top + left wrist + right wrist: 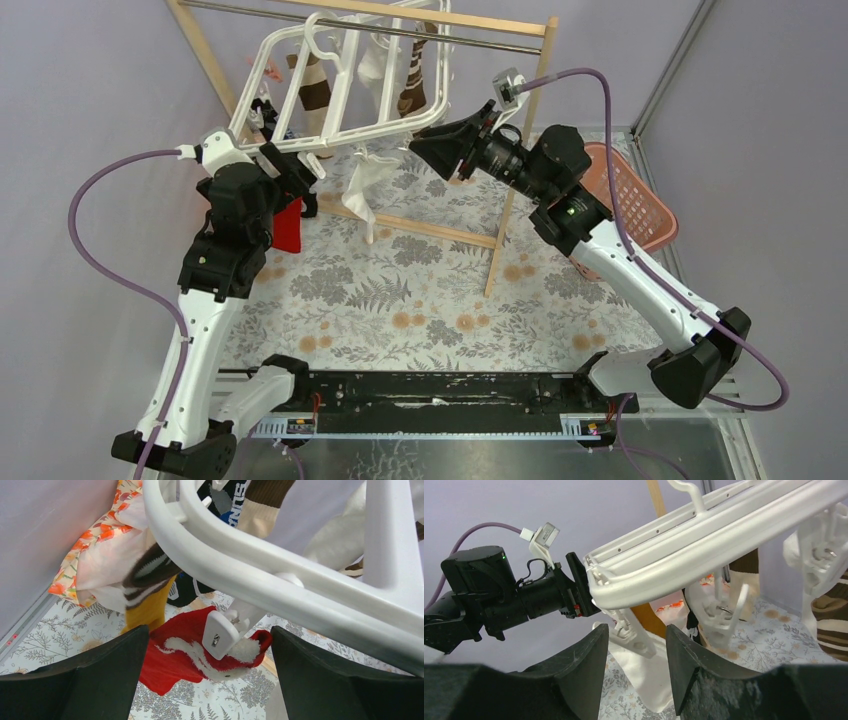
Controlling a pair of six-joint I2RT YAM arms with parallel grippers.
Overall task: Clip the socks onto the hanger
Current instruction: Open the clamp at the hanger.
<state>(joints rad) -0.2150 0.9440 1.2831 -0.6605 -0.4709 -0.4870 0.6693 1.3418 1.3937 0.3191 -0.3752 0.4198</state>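
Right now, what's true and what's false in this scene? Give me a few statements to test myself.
The red sock shows between the left jaws. True.
The left jaws are clamped shut. False: they stand wide apart.
The hanger is white. True.
The pink basket stands by the left arm. False: it is by the right arm.
No socks are on the hanger yet. False: a brown-and-white striped sock hangs from it.
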